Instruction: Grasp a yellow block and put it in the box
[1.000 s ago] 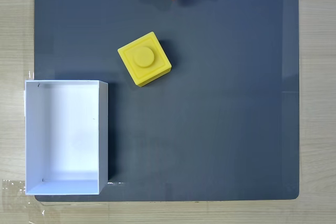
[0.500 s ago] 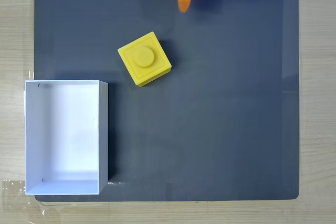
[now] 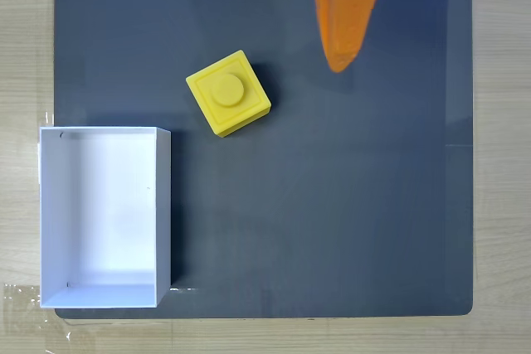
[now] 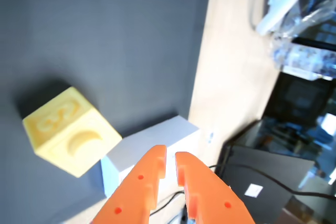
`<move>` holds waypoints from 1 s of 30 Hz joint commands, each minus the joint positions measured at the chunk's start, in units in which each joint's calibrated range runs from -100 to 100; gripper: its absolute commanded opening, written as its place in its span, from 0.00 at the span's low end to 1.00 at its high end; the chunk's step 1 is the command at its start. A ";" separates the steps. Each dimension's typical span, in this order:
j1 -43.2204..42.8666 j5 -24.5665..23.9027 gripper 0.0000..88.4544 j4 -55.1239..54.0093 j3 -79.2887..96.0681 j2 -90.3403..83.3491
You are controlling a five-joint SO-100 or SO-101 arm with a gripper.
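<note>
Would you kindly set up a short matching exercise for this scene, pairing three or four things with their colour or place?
Things:
1. yellow block
2. box
3. pincer
4. mat

Descriptions:
A. orange, fingers nearly together, holding nothing
B. dark grey, lies under the other things
C. white, open-topped, at the fixed view's lower left
D. round stud on top, sits outside the box

Pairs: 1-D, 2-C, 3-A, 4-B
</note>
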 commanded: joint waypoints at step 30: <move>27.85 25.86 0.42 31.82 -27.79 36.89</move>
